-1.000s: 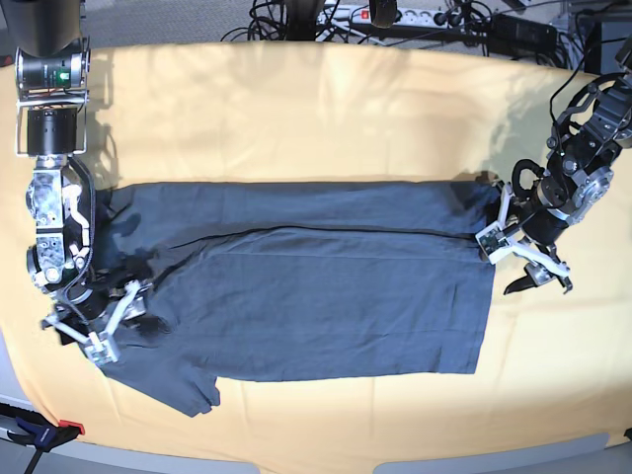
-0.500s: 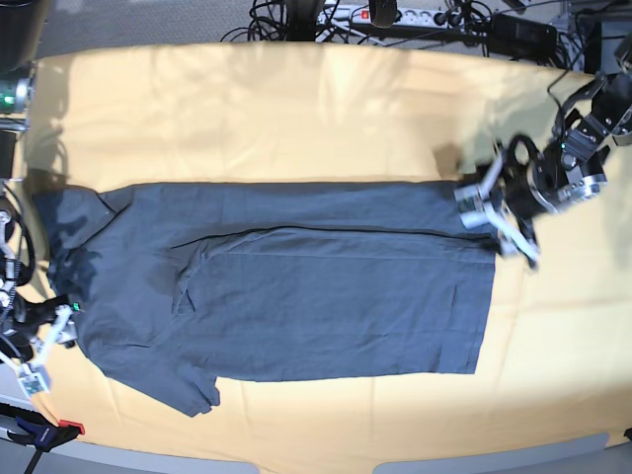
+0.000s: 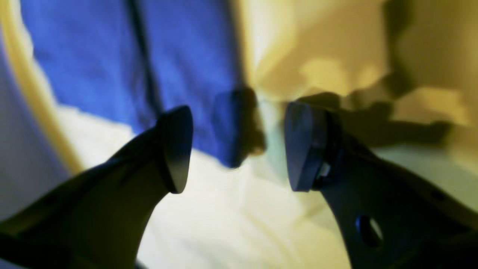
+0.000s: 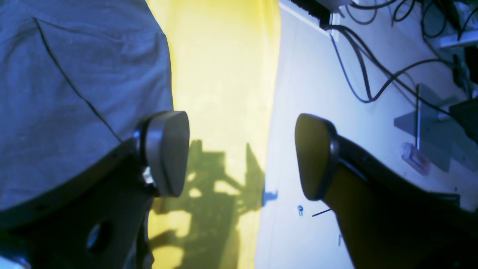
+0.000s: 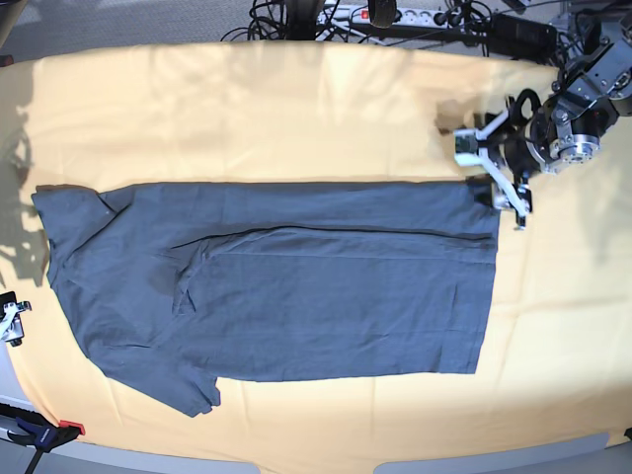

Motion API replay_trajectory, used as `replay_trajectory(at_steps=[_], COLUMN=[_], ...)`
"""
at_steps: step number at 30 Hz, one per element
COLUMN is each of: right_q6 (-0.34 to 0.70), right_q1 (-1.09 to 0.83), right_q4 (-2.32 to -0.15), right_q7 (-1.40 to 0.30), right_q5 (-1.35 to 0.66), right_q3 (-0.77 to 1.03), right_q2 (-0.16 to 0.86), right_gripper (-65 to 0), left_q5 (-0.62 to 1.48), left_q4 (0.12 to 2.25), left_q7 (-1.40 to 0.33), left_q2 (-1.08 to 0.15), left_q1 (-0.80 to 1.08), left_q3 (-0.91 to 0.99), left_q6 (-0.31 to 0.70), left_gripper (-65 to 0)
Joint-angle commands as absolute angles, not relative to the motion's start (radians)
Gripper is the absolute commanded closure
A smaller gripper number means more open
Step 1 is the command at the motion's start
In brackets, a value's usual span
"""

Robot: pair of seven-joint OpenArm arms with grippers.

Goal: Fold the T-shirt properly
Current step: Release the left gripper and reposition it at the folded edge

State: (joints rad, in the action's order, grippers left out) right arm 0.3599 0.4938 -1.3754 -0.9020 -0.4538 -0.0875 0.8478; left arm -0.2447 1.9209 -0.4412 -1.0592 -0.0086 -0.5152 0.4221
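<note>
The dark slate-grey T-shirt lies flat on the yellow cloth, its collar end to the left and its hem to the right, with its far long side folded over the middle. My left gripper is open and empty, just past the shirt's far right corner. In the left wrist view the gripper is open over that corner of the shirt. My right gripper is open and empty at the table's left edge, with the shirt beside its left finger. Only a tip of it shows in the base view.
The yellow cloth covers most of the table and ends short of the edge, with bare grey table top beyond. Cables and a power strip lie behind the table. A clamp sits at the front left corner.
Both grippers have let go of the shirt and pulled away. The right arm went off the left edge. The left gripper moved toward the back. The shirt's left end now lies spread out.
</note>
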Motion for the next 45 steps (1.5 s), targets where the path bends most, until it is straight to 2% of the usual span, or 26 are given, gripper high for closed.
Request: replay_trajectory(at_steps=[1,8,20,22,29,36,37,38,40,41,45], right_q6=[0.355,0.355,0.353,0.355,0.37,0.37,0.371,0.372,0.395,0.419,0.527], right_q1=[0.524,0.523,0.473,0.467,0.457,0.457,0.457,0.457,0.457,0.457,0.429], right_q4=[-1.391,-1.391,-1.391,-1.391,-1.391,-1.391,-1.391,-1.391,-1.391,-1.391,-1.391], right_q7=[-0.888,-0.889,-0.892,-0.895,-0.895,-0.918,-0.926,-0.937,-0.959,-0.97,-1.038], right_q5=[-0.449,-0.449,-0.479,-0.479,-0.48,-0.481,-0.486,-0.499,-0.532,-0.552,-0.615], right_q3=[-0.077,-0.077,-0.077,-0.077,-0.077,-0.077,-0.077,-0.077,-0.077,-0.077,-0.077], right_q2=[0.876,0.876,0.875,0.873,0.87,0.87,0.87,0.87,0.87,0.87,0.871], right_gripper=[-44.9,-44.9,-44.9,-44.9,-44.9,-44.9,-44.9,-44.9,-44.9,-44.9,-44.9], left_q5=[-0.256,-0.286,-0.387,-0.389,-0.384,-0.324,-0.326,-0.326,-0.325,-0.325,-0.325], left_q4=[1.923,1.85,1.827,1.827,1.827,1.824,1.824,1.824,1.824,1.824,1.824], left_q7=[-0.433,-0.345,-0.315,-0.308,-0.284,-0.283,-0.284,-0.284,-0.285,-0.288,-0.301], left_q2=[-1.076,-1.058,-1.058,-1.058,-1.058,-1.023,-1.015,-1.012,-1.008,-1.009,-1.01], left_q1=[-0.019,-0.033,-0.034,-0.034,-0.038,-0.067,-0.068,-0.067,-0.067,-0.067,-0.067], left_q3=[-0.503,-0.503,-0.503,-0.503,-0.503,-0.503,-0.503,-0.503,-0.503,-0.503,-0.503], left_q6=[0.41,0.401,0.262,0.249,0.249,0.25,0.249,0.249,0.248,0.238,0.165], left_gripper=[-39.0,-39.0,-38.9,-37.8,-26.6,-26.6,-25.6,-21.3,-4.9,0.0,0.0])
